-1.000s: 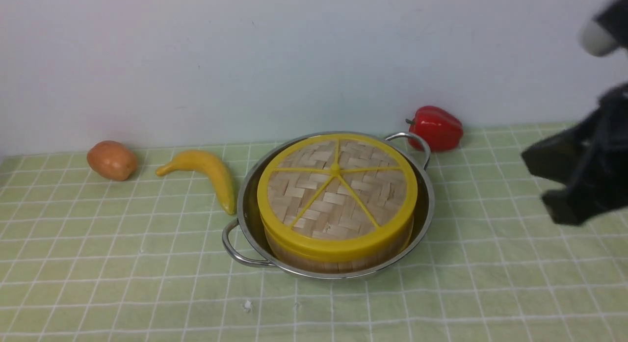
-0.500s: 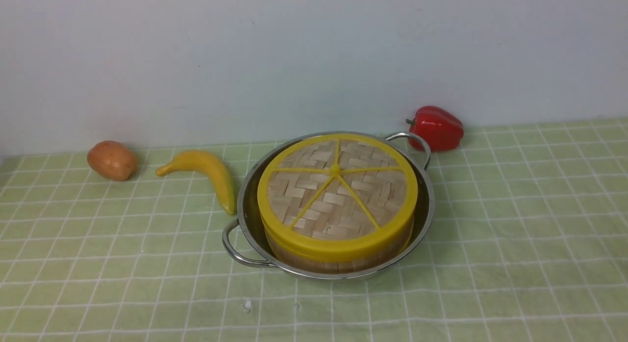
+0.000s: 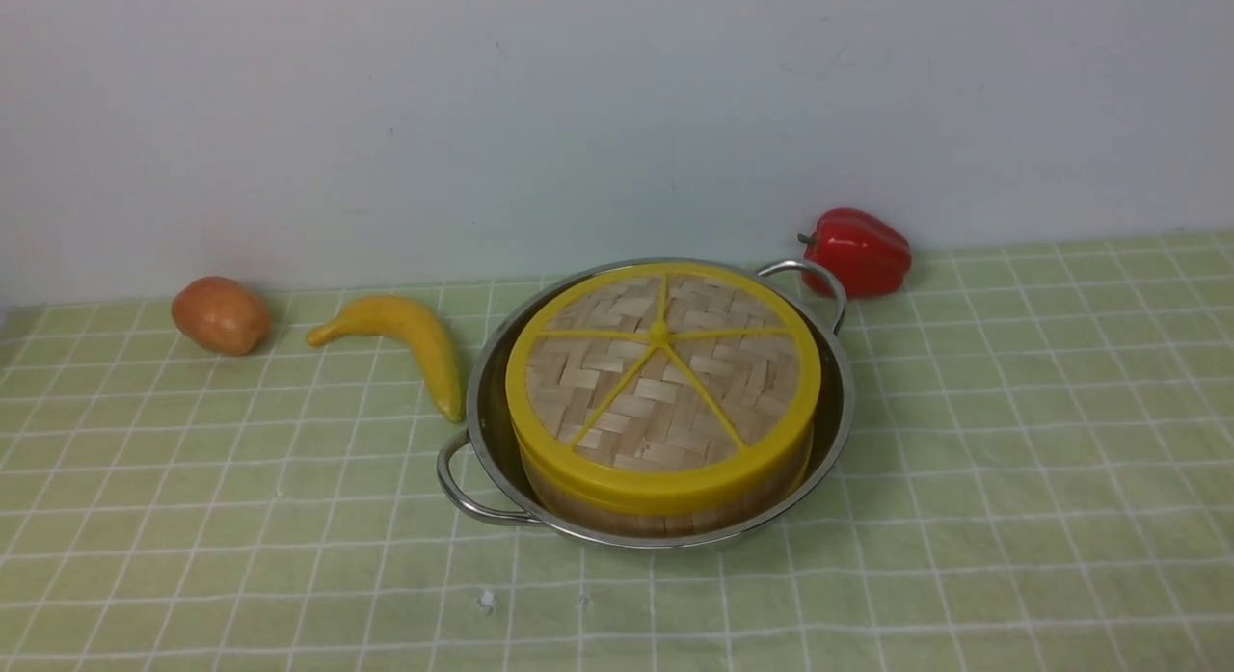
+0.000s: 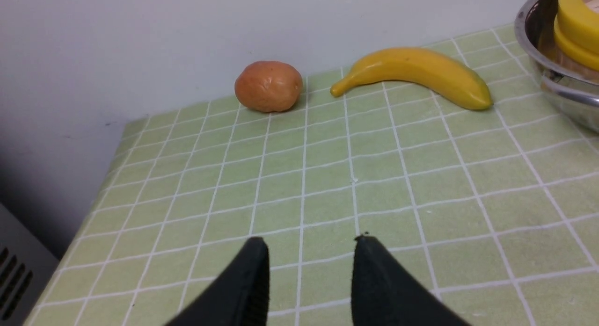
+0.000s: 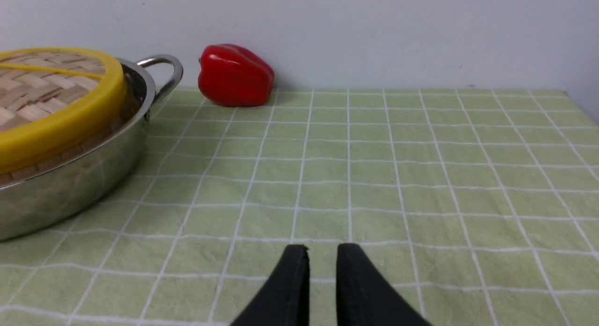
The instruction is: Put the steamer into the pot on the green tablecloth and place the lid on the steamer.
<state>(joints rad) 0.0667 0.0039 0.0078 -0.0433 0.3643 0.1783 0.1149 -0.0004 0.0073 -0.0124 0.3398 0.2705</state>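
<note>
Yellow-rimmed lid [image 3: 663, 373], white-gridded green tablecloth [image 3: 1012, 460]

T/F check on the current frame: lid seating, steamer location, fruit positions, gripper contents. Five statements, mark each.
1. The lid sits on the steamer. True.
2. The steamer stands beside the pot, on the green tablecloth. False: it is inside the pot.
3. The banana lies between the potato and the pot. True.
4. The red pepper is in the pot. False: it lies on the cloth behind it.
5. The left gripper holds the lid. False: its jaws are open and empty.
</note>
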